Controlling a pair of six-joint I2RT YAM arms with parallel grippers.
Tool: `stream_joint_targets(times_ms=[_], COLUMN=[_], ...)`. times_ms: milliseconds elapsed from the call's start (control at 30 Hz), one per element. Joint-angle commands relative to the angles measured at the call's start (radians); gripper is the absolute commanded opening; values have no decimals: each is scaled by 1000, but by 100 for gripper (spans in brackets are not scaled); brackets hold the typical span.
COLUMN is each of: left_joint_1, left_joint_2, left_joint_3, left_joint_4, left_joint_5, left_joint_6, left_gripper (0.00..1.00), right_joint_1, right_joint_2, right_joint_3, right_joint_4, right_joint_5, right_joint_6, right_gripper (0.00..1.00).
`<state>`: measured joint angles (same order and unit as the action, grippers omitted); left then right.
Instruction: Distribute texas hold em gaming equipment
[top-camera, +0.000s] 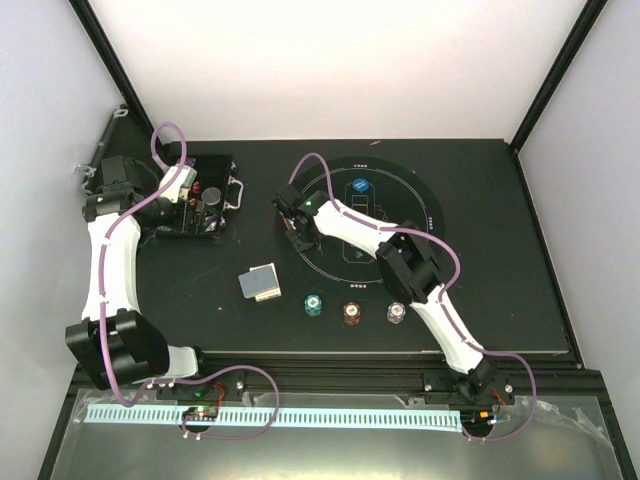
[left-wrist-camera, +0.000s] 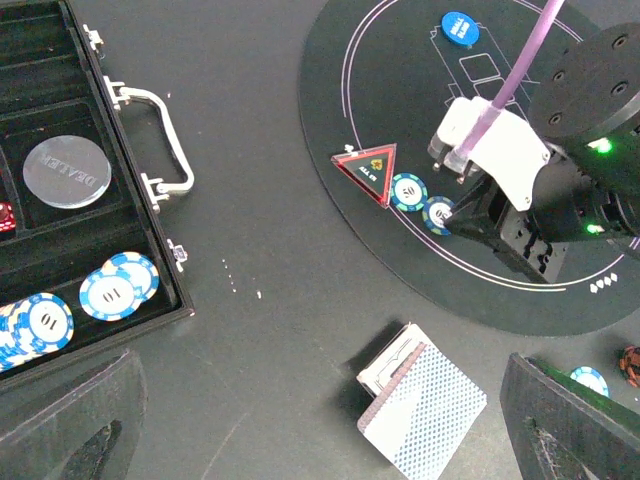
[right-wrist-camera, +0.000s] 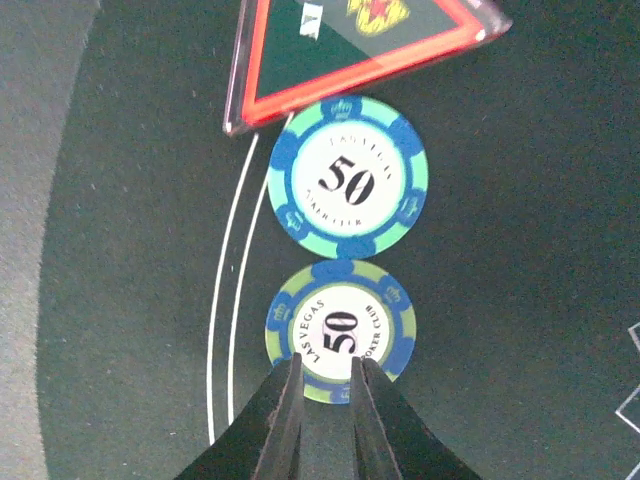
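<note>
Two blue-and-green "50" poker chips lie flat on the round black mat (right-wrist-camera: 520, 300), one (right-wrist-camera: 348, 177) just below a red-rimmed triangular marker (right-wrist-camera: 350, 50), the other (right-wrist-camera: 340, 330) closer to me. My right gripper (right-wrist-camera: 325, 375) points down over that nearer chip's near edge, nearly shut with a thin slit and nothing between its fingers. From above it sits at the mat's left side (top-camera: 296, 228). A deck of cards (top-camera: 262, 283) with grey-blue backs lies left of the mat. My left gripper (left-wrist-camera: 320, 440) hangs wide open and empty near the case, high above the deck (left-wrist-camera: 420, 405).
The open black case (left-wrist-camera: 140, 215) holds a silver dealer button (left-wrist-camera: 67, 171) and blue-white chips (left-wrist-camera: 118, 285). A blue round button (top-camera: 360, 187) lies at the mat's far side. Teal (top-camera: 313, 305), red-brown (top-camera: 351, 313) and white (top-camera: 396, 313) chip stacks stand along its near edge.
</note>
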<state>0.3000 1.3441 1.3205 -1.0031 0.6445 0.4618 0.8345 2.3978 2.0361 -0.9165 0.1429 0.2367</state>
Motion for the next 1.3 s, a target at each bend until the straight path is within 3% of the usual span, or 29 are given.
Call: stream_joint_targets(times_ms=[0, 233, 300, 433, 600, 933, 1267], left_joint_1=[11, 13, 14, 16, 18, 20, 21], left_joint_2=[7, 6, 5, 8, 12, 1, -2], left_joint_3=[33, 32, 32, 36, 34, 34, 36], left_joint_4=[-23, -26, -28, -32, -31, -35, -40], left_joint_5=[14, 20, 18, 17, 32, 33, 33], left_joint_6=[17, 19, 24, 30, 25, 27, 29], left_gripper=[99, 99, 99, 99, 99, 99, 99], right_joint_1=[-3, -3, -1, 27, 83, 208, 277], right_joint_2=[5, 2, -23, -213, -416, -545, -470], right_joint_3=[72, 109, 77, -143, -409, -634, -621], right_joint_4=[-26, -54, -52, 40, 103, 151, 126], right_joint_5=[35, 32, 11, 0, -30, -87, -71], right_joint_6=[-7, -5, -2, 10, 48, 113, 108], right_gripper=[16, 26, 41, 71, 84, 91, 80])
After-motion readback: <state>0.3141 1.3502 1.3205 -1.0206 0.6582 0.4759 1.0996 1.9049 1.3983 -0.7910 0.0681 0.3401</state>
